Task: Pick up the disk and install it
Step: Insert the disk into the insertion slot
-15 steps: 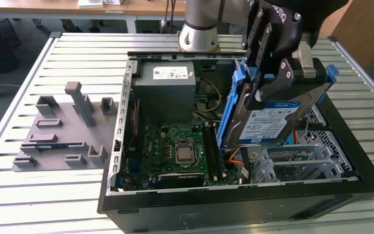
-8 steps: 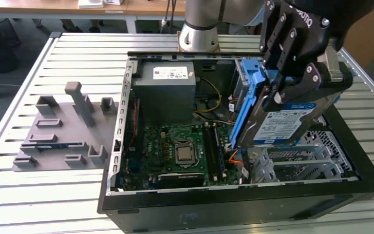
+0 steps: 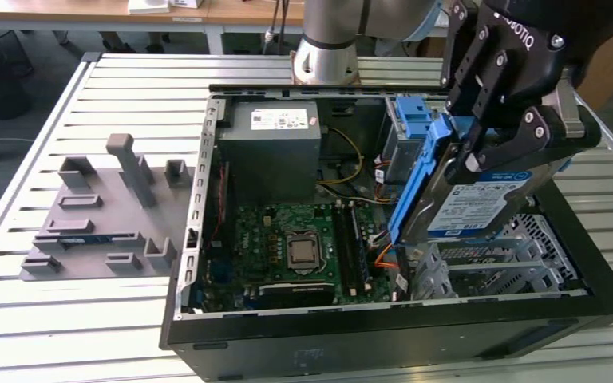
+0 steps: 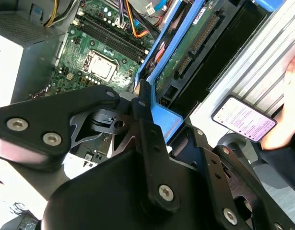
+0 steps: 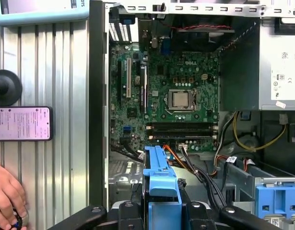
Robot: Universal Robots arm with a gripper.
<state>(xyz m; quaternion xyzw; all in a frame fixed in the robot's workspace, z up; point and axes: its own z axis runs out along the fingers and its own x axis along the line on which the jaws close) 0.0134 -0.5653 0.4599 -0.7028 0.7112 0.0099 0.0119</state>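
Black fingers of my gripper (image 3: 495, 152) are clamped on the disk (image 3: 475, 203). I hold it tilted, label outward, over the drive-bay side of the open computer case (image 3: 392, 339). Its blue bracket (image 3: 411, 187) runs down one edge toward the motherboard (image 3: 296, 239). The case lies on a slatted metal table (image 3: 61, 335) beside a grey fixture (image 3: 99, 215); wooden desks (image 3: 83, 9) stand behind. In the first wrist view a phone (image 5: 21, 123) rests on the slats near a person's hand (image 5: 5, 199), cut off at the frame edge. The disk's lower end is hidden among the case metalwork; contact there cannot be determined.
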